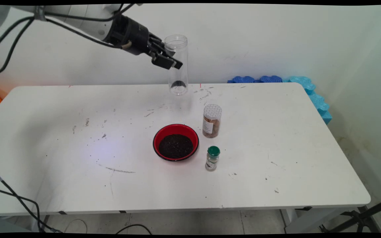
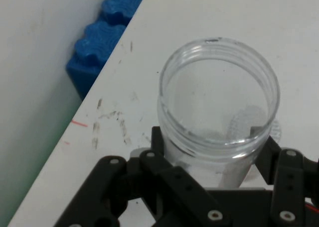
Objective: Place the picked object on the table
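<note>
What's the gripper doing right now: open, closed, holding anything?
Gripper: closed on the clear plastic jar, held upright above the table's far side, a little dark residue at its bottom.

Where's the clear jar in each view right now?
Main view: the clear jar is at top centre, upright and lifted above the table's far edge, held by the tool.
Hand view: it fills the centre right, open mouth toward the camera.
Shared landmark: blue foam behind the table.

Tall clear plastic jar [image 1: 176,62]: glossy, smooth. White tabletop [image 1: 276,138]: matt, scuffed. Red round bowl [image 1: 176,142]: glossy rim.
</note>
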You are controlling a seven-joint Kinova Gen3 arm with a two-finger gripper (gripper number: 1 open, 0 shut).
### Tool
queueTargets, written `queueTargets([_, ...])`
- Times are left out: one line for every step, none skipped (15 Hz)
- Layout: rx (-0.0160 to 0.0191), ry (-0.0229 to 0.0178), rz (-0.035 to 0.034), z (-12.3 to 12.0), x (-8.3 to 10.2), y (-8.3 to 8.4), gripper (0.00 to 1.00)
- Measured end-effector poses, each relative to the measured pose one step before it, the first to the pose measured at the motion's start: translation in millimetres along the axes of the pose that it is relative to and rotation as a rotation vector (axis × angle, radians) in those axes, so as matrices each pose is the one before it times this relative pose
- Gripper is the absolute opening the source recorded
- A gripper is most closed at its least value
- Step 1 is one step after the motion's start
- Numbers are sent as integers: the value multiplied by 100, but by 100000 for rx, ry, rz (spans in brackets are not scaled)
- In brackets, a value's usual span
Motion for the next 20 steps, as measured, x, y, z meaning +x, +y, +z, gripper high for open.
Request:
queueTargets([393, 87, -513, 143, -354, -75, 0])
queueTargets([439, 239, -487, 240, -575, -93, 0])
queueTargets([365, 181, -411, 314, -659, -83, 0])
queueTargets([327, 194, -648, 381, -696, -66, 0])
queueTargets([177, 168, -701, 451, -725, -11, 0])
queueTargets([169, 104, -589, 409, -622, -1, 0])
queueTargets([172, 12, -557, 554, -691, 13, 0])
queueTargets([344, -86, -486, 490, -605, 13, 0])
queueTargets([418, -189, -713, 593, -687, 2, 0])
queueTargets([477, -236, -931, 570, -684, 0, 0])
queueTargets([439, -213, -1028, 511, -571, -5, 0])
queueTargets([279, -158, -721, 340, -363, -12, 0])
queueTargets([171, -287, -1121, 600, -616, 22, 0])
queueTargets([51, -229, -802, 488, -487, 26, 0])
queueTargets([-104, -248, -707, 570, -503, 45, 0])
queueTargets([-100, -248, -535, 538, -472, 26, 0])
queueTargets([-69, -220, -349, 433, -384, 15, 0])
queueTargets([-2, -299, -309, 459, -434, 2, 0])
queueTargets([11, -275, -199, 362, -342, -8, 0])
queueTargets([-1, -172, -86, 231, -209, -6, 0])
